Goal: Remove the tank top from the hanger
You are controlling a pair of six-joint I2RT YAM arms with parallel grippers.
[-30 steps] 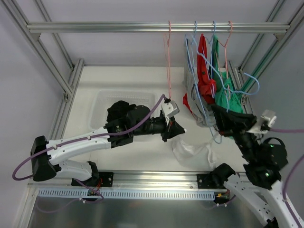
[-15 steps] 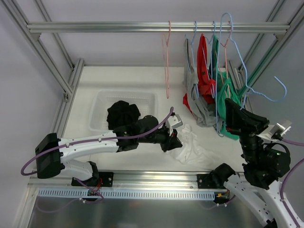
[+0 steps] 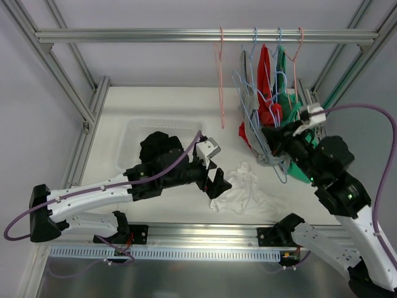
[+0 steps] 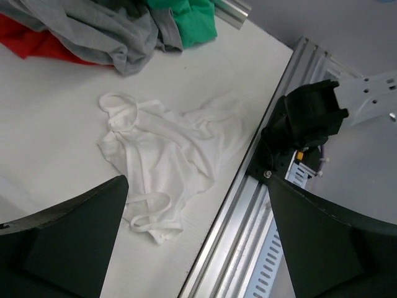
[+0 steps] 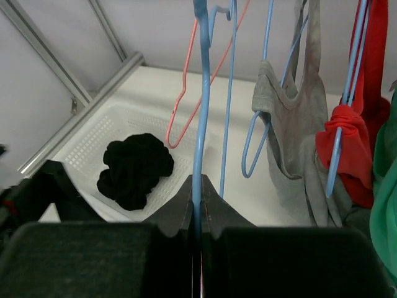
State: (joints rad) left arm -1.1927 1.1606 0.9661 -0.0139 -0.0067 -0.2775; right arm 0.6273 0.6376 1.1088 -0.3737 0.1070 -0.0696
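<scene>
**Bench**: white surface under an aluminium frame. The overhead rail runs along the far edge.

**Basket**: white and perforated, toward the left edge, holding a balled black garment.

**Hung stock, far-right corner:** a grey tank top, a red garment and a green garment hang on wire hangers. A bare pink hanger hangs beside them, toward the centre.

**White tank top**: it lies crumpled on the bench by the near edge, right of centre. The straps are loose and no hanger is in it. On this evidence the removal itself is judged complete.

**Left gripper**: poised just left of the white tank top. The jaws are spread wide with nothing between them.

**Right gripper**: raised among the hung garments. The jaws are pinched tight on the shaft of a bare blue hanger, which stands roughly upright in the right wrist view.

**Step in hand (judgement):** dispose of the empty blue hanger, most likely by returning it to the rail.

**Recommendations:**
- Grip the wire firmly so the hanger cannot swivel.
- Carry the hook above the rail, then lower it on rather than sliding it in from the side.
- Aim for the gap between the pink hanger and the grey tank top's hanger.
- Watch the neighbouring blue wires, which sit close by and could snag.
- Hold the left arm low and clear so it does not drag the white tank top.
</scene>
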